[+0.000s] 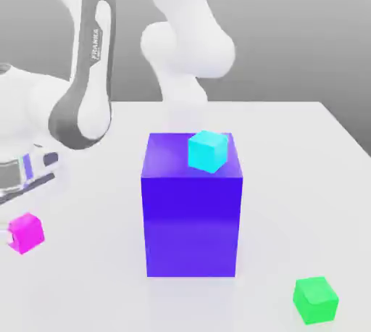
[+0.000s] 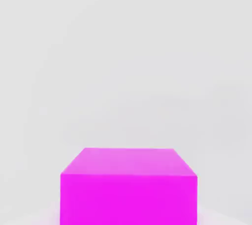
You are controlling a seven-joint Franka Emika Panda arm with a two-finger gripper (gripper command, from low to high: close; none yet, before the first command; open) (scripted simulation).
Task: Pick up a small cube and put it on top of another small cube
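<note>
Magenta cube [image 2: 129, 197] sits clear of the block [image 1: 191, 225].

The tool [image 1: 6, 237] is (mostly) cut off.

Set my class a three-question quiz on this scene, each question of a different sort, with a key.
1. Multiple choice: which small cube sits on top of the big blue-violet block?
a) green
b) cyan
c) magenta-pink

2. True or false: the magenta-pink cube is toward the exterior view's right of the big block.

3. Fill in the blank: the small cube nearest the exterior view's bottom right corner is ____.

Key:
1. b
2. false
3. green
</note>
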